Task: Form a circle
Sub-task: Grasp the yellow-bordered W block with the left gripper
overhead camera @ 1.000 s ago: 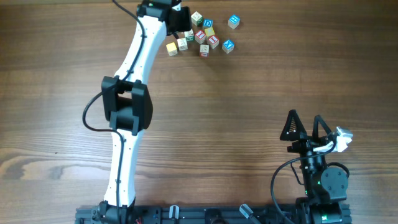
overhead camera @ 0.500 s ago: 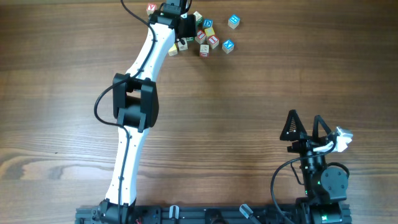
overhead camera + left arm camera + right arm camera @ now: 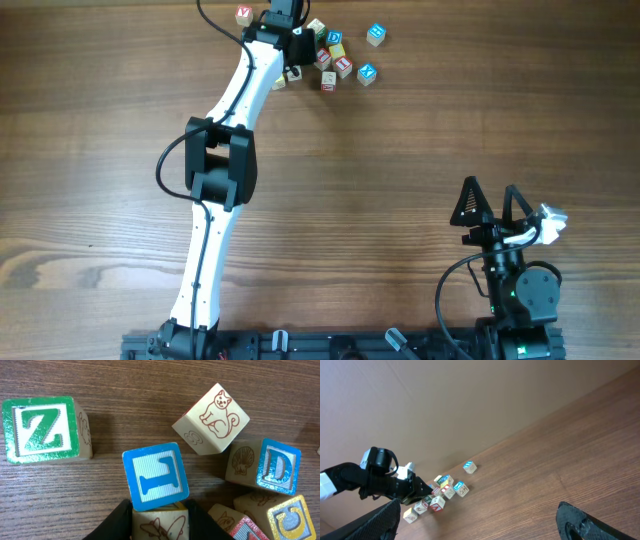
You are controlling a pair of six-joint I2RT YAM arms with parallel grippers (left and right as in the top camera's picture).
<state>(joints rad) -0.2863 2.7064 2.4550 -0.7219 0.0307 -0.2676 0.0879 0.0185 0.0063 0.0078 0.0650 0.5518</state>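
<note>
Several small wooden letter cubes [image 3: 335, 58] lie in a loose cluster at the far edge of the table, not in a circle. My left gripper [image 3: 297, 48] reaches into the cluster's left side. In the left wrist view its black fingers [image 3: 117, 522] press both sides of a cream cube with a brown drawing [image 3: 160, 525]. A blue "I" cube [image 3: 156, 476] leans against that cube's far side. Around it lie a green "Z" cube [image 3: 42, 430], a cream cat cube [image 3: 211, 419] and a blue "D" cube [image 3: 277, 466]. My right gripper [image 3: 490, 195] stands open near the front right, holding nothing.
A red "V" cube [image 3: 243, 14] sits alone left of the arm. Two blue cubes [image 3: 375, 35] [image 3: 367, 72] lie at the cluster's right. The left arm [image 3: 222, 160] stretches diagonally across the table's left half. In the right wrist view the cluster [image 3: 442, 492] lies far off.
The left arm has swung slightly right, uncovering the red "V" cube. Its gripper has moved deeper into the cluster and now sits on the cream cube. The right arm has not moved.
</note>
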